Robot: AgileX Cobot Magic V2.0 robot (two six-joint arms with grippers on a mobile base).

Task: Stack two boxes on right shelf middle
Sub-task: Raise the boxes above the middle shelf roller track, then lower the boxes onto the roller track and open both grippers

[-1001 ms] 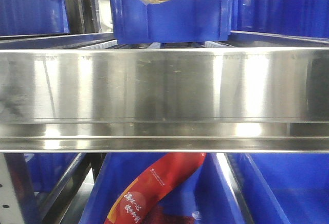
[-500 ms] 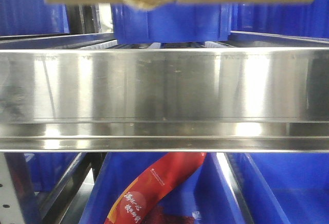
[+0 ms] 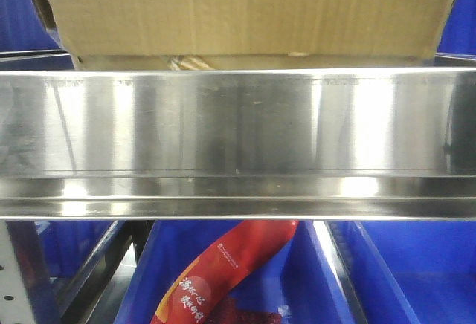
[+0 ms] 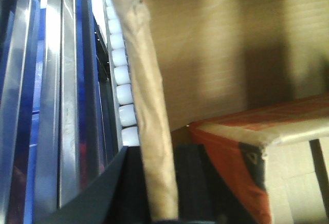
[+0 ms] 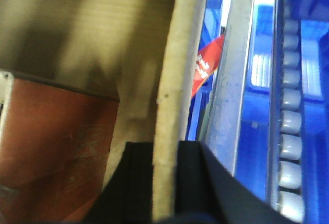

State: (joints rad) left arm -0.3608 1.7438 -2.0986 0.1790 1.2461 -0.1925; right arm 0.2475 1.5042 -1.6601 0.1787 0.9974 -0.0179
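Front view: tall box (image 3: 245,12) cropped by the top edge; thin box (image 3: 223,62) mostly hidden behind the steel shelf lip (image 3: 238,123). Wrist views: pincer fingertips cut off.

left tool (image 4: 162,183) — black, matte, right tool (image 5: 164,183) alike

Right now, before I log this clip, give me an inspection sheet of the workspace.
Surface: steel shelf level, shiny front lip, white rollers along its track.
Job's things: tall cardboard box sits above the lip; a thin flat box shows just beneath it.
Clutter: red printed packet in a blue bin below.
Grippers: left gripper and right gripper each clamp a cardboard flap edge.
Cables: nothing seen.
Surroundings: blue bins behind and beside the shelf.
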